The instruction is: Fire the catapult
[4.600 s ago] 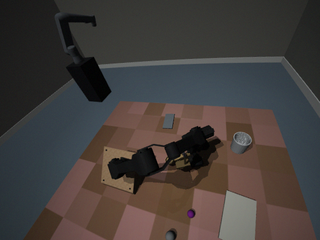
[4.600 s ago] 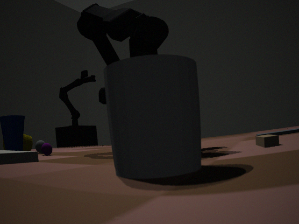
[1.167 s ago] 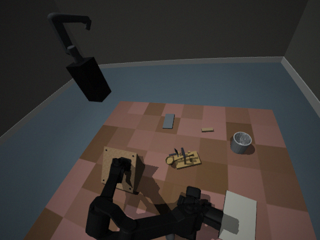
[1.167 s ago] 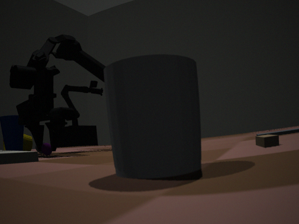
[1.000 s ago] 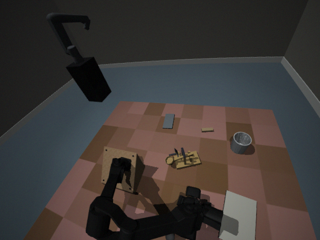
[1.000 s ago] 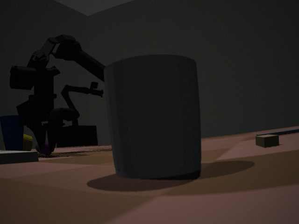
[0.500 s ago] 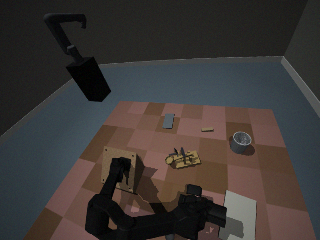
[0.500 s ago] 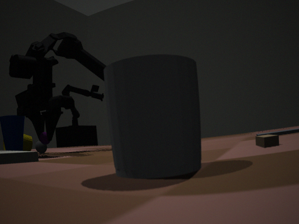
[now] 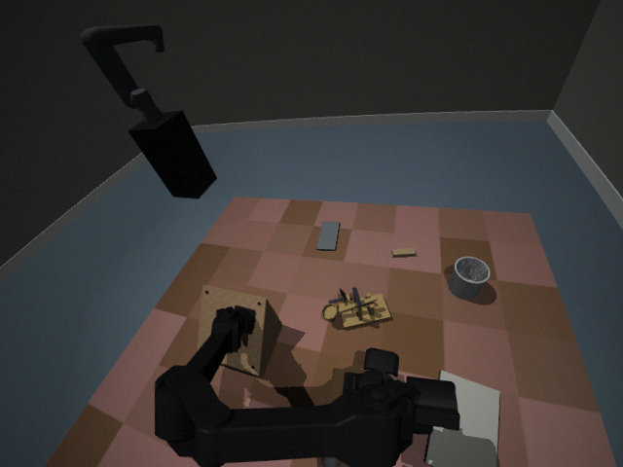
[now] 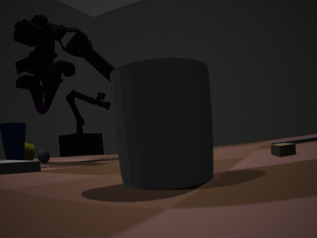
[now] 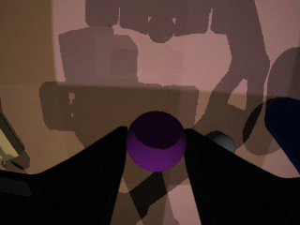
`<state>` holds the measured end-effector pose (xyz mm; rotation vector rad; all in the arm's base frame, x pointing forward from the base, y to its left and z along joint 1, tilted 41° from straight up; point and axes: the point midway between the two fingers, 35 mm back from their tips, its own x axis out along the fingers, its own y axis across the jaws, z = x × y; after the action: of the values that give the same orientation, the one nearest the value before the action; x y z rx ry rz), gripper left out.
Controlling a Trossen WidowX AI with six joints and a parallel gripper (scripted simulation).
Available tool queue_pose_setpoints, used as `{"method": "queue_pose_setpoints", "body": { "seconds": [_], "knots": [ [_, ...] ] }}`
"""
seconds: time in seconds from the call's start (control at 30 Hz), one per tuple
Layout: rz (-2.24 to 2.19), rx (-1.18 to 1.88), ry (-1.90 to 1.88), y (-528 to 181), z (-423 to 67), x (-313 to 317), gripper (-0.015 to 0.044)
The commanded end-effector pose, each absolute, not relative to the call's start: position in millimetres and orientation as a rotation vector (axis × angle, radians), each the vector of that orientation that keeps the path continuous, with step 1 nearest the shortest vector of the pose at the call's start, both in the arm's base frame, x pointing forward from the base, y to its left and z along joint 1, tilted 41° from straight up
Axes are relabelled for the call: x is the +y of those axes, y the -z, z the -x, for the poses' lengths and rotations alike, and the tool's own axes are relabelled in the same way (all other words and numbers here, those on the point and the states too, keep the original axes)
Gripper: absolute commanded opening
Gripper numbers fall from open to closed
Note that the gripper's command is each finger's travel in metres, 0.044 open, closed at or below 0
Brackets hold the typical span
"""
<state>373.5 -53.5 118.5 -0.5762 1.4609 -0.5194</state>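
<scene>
1. Gripper point(image 11: 157, 150): closed on the purple ball point(image 11: 157, 141), which sits pinched between the two fingertips in the wrist view. In the exterior view the ball point(image 10: 41, 107) hangs at the finger ends, well above the floor mat, so it is lifted and carried, not resting.

2. Surroundings at the left: below the lifted gripper point(image 10: 42, 102) stand a blue cup point(image 10: 12, 141), a yellow object point(image 10: 29, 150) just beside it and a grey ball point(image 10: 43, 155) on the mat. None is touched by the gripper.

3. Catapult point(image 9: 358, 309): lies near the middle of the mat, its round spoon end point(image 9: 329, 311) pointing left and apparently unloaded, though the view is too small to be sure.

4. White mug point(image 9: 471, 276): upright at the right of the mat, well apart from the catapult, mouth open upward.

5. Step in hand, as judged: the ball has been picked up; loading is under way but not done. Aiming and firing remain.

6. Next move, as judged: carry the ball over to the spoon end, lower it until it is seated, and only then release. The cup is shallow and the ball round, so an off-centre or high release risks it rolling away.
</scene>
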Motion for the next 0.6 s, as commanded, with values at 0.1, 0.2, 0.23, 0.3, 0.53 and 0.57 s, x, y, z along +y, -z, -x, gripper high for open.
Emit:
{"method": "queue_pose_setpoints", "body": {
  "seconds": [0.1,0.2,0.23,0.3,0.53,0.57],
  "knots": [
    [0.595,1.515,0.481,-96,-367,-28,0.0000],
    [0.616,1.560,0.444,-74,-359,-8,0.0000],
    [0.624,1.575,0.433,-67,-356,-1,0.0000],
    [0.640,1.605,0.413,-53,-349,11,0.0000],
    [0.706,1.710,0.361,-8,-316,50,0.0000],
    [0.716,1.725,0.357,-3,-310,54,0.0000]
  ]
}}
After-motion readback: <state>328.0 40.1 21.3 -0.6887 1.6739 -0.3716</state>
